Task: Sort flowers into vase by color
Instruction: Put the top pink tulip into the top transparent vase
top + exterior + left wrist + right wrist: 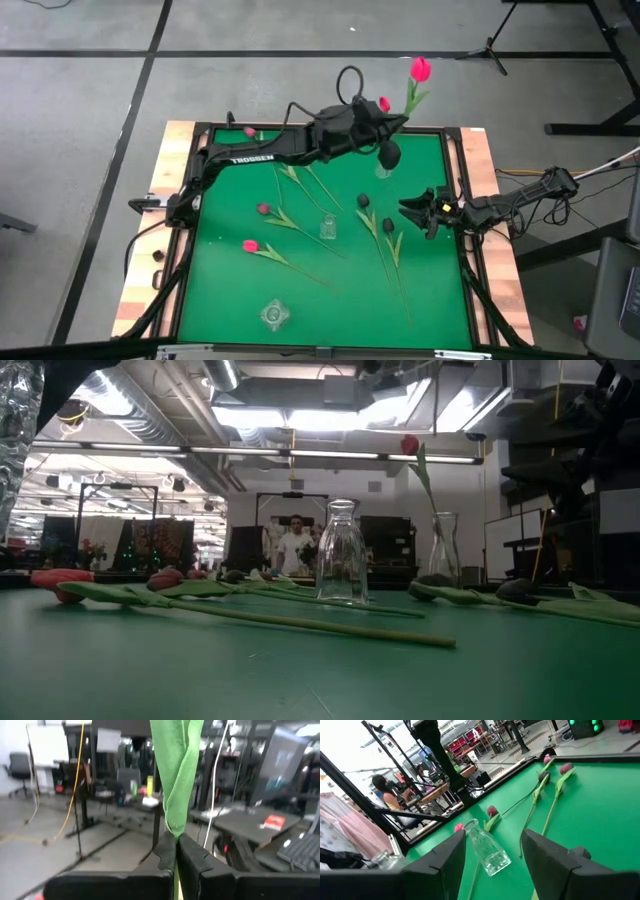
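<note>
My left gripper (398,122) (176,845) reaches over the table's far edge and is shut on a pink-red tulip (420,68) (410,445). Another tulip stands in a clear vase (383,172) (445,550). My right gripper (410,215) (494,834) hovers open over the table's right side, facing the middle glass bottle (327,228) (487,852). Lying flat on the green mat are a mauve tulip (263,209), a pink-red one (250,245) and two dark ones (363,201) (387,226). My left gripper pinches the tulip's green leaf and stem (174,827) between its two shut fingers, coming roughly level from the table's left. The leaf (175,780) rises beyond the fingertips. The tulip stands tilted with its head up, and in the low view another tulip's stem (430,505) runs down to the vase's mouth.
A third clear vase (273,315) (20,420) stands near the table's near edge. Another pink head (250,131) lies by the far edge. A raised wooden border (140,260) frames the mat. A person (296,545) stands in the room beyond the table.
</note>
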Available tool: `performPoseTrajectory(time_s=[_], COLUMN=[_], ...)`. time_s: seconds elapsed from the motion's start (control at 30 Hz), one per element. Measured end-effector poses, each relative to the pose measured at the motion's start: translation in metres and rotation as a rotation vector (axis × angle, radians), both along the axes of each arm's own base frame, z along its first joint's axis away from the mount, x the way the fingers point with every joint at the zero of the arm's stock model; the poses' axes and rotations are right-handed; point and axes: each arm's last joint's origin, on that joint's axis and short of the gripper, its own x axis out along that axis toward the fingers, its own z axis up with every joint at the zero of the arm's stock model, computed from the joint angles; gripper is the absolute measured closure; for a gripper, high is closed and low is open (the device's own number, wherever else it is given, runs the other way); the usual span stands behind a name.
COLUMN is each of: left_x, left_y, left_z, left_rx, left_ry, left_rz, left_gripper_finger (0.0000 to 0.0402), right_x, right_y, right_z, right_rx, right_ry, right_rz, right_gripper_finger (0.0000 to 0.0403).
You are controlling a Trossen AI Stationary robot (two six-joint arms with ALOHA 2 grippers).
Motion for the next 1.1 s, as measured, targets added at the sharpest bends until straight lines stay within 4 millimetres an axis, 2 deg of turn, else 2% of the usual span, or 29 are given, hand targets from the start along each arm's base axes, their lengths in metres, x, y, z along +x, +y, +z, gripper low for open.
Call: performPoseTrajectory(time_s=[0.13,0.2,0.4,0.57,0.73,0.87,1.0,1.1], left_x=[0.005,0.007,0.007,-0.006,-0.018,-0.021,-0.019,-0.013], left_y=[-0.001,-0.001,0.006,0.026,0.044,0.054,0.058,0.059], left_z=[0.0,-0.008,-0.045,-0.087,-0.113,-0.119,-0.126,-0.143], left_rx=[0.073,0.096,0.139,0.139,0.112,0.105,0.1,0.068], left_ry=[-0.113,-0.163,-0.283,-0.368,-0.396,-0.377,-0.372,-0.344], left_rz=[-0.031,-0.034,-0.003,0.087,0.136,0.155,0.163,0.153], left_gripper_finger=[0.0401,0.0401,0.0401,0.0401,0.0401,0.0401,0.0401,0.0401], right_x=[0.0,0.0,0.0,0.0,0.0,0.0,0.0,0.0], right_y=[0.0,0.0,0.0,0.0,0.0,-0.001,-0.001,-0.001], right_z=[0.001,0.001,0.001,0.001,0.001,0.001,0.001,0.001], right_rx=[-0.025,-0.025,-0.047,-0.048,-0.048,-0.049,-0.049,-0.049], right_ry=[-0.002,-0.001,0.002,0.003,0.003,0.003,0.003,0.003], right_rz=[0.001,0.0,0.0,0.0,0.0,-0.016,-0.034,-0.034], right_gripper_finger=[0.021,0.021,0.021,0.021,0.021,0.021,0.021,0.021])
